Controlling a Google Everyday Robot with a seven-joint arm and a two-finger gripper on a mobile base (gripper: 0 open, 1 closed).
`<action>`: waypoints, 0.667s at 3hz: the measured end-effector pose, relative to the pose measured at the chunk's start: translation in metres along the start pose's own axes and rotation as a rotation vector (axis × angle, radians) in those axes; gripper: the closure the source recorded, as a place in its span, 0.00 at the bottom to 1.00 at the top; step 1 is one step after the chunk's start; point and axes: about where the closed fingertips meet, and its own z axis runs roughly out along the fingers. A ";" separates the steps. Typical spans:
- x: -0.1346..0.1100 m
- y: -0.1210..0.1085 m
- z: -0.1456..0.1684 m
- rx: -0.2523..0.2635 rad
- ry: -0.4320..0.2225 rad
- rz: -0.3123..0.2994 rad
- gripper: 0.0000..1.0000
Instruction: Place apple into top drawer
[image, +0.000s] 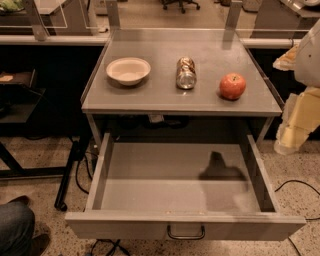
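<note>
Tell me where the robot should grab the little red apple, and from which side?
Probably across the round middle of the small red-orange apple, coming down from above. It sits by itself on the grey metal tabletop with its stem dimple near the top. It is well apart from the silver-brown drinks can, which lies on its side. The gripper is at the picture's right edge, beside the table.

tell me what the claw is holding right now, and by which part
Nothing that shows: the claw is at the picture's right edge, apart from the apple, which rests untouched on the tabletop.
</note>
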 end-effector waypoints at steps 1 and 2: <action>0.000 0.000 0.000 0.000 0.000 0.000 0.00; -0.003 -0.011 0.008 0.009 0.021 0.034 0.00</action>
